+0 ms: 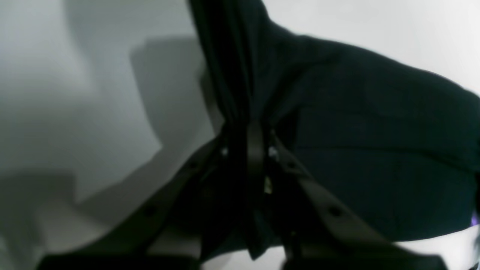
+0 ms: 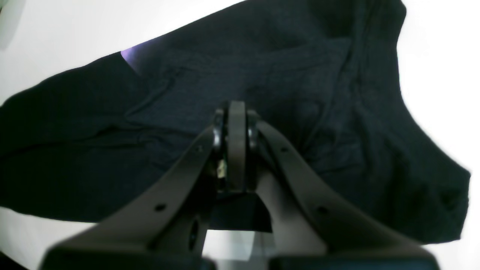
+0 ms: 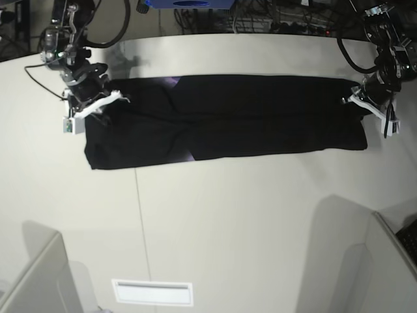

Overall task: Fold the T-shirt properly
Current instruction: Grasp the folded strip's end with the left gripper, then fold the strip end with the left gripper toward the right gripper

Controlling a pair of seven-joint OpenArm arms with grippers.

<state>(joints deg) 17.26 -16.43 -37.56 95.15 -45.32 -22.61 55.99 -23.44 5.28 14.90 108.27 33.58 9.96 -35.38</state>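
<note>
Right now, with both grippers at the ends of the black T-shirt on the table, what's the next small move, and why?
Probably carry the right end leftward toward the middle. The T-shirt lies as a long band across the table. The left gripper and right gripper each look shut on cloth at opposite ends, so bringing the right end over should fold it in half.

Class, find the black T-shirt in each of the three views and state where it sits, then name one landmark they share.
Left wrist: the T-shirt fills the centre and right, bunched at the left gripper.
Right wrist: it spans nearly the whole picture beyond the right gripper.
Base: a long band across the upper table.
Shared landmark: its purple print patch, seen at the frame's right edge in the left wrist view.
</note>
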